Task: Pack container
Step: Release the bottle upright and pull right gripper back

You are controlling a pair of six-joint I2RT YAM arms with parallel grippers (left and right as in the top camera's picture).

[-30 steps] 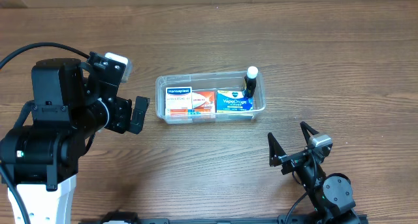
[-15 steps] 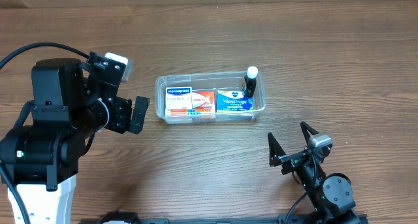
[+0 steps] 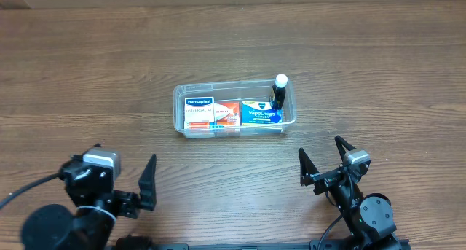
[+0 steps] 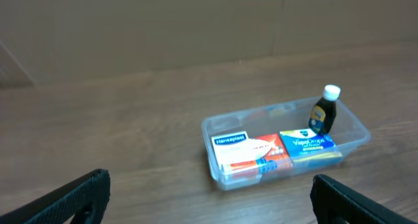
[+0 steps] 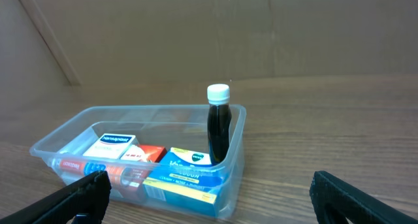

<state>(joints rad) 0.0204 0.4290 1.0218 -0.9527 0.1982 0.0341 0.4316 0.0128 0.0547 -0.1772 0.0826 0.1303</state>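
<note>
The clear plastic container [image 3: 179, 97] stands at the table's middle. In it lie a Hansaplast box [image 3: 198, 113], an orange-red box [image 3: 227, 113] and a blue VapoDrops box [image 3: 261, 114], with a dark bottle with a white cap [image 3: 279, 90] upright at its right end. It also shows in the left wrist view [image 4: 209, 129] and the right wrist view [image 5: 238, 123]. My left gripper [image 3: 131, 181] is open and empty near the front left edge. My right gripper [image 3: 322, 161] is open and empty near the front right, well short of the container.
Bare wooden table [image 3: 378, 75] surrounds the container on all sides. A brown wall or board [image 4: 196, 21] rises behind the table's far edge.
The left arm has pulled back from beside the container's left end to the table's front left edge, gripper open. The right arm and the container's contents have not moved.
</note>
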